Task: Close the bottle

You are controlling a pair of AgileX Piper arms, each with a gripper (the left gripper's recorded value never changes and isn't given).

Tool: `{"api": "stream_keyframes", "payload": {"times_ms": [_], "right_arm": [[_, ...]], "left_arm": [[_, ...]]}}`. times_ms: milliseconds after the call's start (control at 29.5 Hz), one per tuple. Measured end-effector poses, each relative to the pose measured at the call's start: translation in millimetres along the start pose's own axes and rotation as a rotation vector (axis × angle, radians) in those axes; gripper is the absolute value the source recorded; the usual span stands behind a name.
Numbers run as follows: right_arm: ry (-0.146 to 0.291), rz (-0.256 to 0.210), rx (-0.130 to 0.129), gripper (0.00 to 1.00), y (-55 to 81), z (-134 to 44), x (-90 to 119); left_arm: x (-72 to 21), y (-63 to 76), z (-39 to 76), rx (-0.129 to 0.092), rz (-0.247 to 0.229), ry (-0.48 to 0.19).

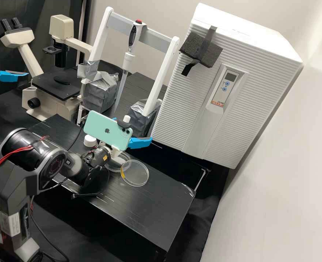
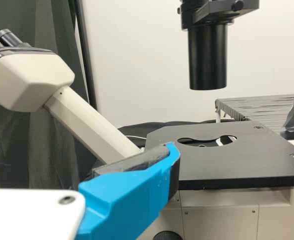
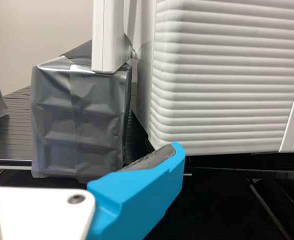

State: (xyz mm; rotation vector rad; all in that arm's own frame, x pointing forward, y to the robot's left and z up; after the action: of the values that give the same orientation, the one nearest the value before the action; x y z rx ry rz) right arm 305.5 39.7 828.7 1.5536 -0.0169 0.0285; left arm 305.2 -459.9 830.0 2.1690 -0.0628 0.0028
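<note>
Bottle (image 1: 90,140), seemingly the white-topped thing half hidden beside the right arm, stands on the bench. Left gripper (image 1: 6,66) and right gripper (image 1: 132,130) gape, empty. Approach not begun; next, the nearer right must reach it.

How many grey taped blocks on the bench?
2. One block at the stand foot by the microscope; the other at the foot by the white cabinet. Others may be hidden.

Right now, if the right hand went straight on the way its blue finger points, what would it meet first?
Most likely the lower front of the white ribbed cabinet, ahead of the right hand. The grey taped block stands beside that line, though depth is unclear.
</note>
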Motion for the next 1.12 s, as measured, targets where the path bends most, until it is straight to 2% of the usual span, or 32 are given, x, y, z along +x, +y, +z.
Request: {"api": "stream_keyframes", "payload": {"times_ms": [271,305,338,440,508,542,677,812,1015,1117], "right_arm": [[0.0,0.0,0.0,1.0,0.0,0.0,0],[0.0,0.0,0.0,1.0,0.0,0.0,0],[0.0,0.0,0.0,1.0,0.0,0.0,0],[0.0,0.0,0.0,1.0,0.0,0.0,0],[0.0,0.0,0.0,1.0,0.0,0.0,0],[0.0,0.0,0.0,1.0,0.0,0.0,0],[0.0,0.0,0.0,1.0,0.0,0.0,0],[0.0,0.0,0.0,1.0,0.0,0.0,0],[0.0,0.0,0.0,1.0,0.0,0.0,0],[0.0,0.0,0.0,1.0,0.0,0.0,0]], "left_arm": [[0.0,0.0,0.0,0.0,0.0,0.0],[-0.5,-0.2,0.9,0.006,0.002,-0.01],[-1.2,-0.4,1.7,0.004,0.006,-0.02],[-10.3,-6.2,7.4,-0.023,0.015,-0.095],[-16.8,-11.0,12.0,-0.03,0.008,-0.146],[-23.0,-16.5,17.3,-0.024,-0.01,-0.201],[-39.4,-30.4,26.3,-0.011,-0.063,-0.316],[-55.3,-44.5,29.3,-0.048,-0.15,-0.363],[-76.7,-59.2,32.0,-0.064,-0.243,-0.407],[-82.4,-63.0,32.7,-0.085,-0.272,-0.416]]}}
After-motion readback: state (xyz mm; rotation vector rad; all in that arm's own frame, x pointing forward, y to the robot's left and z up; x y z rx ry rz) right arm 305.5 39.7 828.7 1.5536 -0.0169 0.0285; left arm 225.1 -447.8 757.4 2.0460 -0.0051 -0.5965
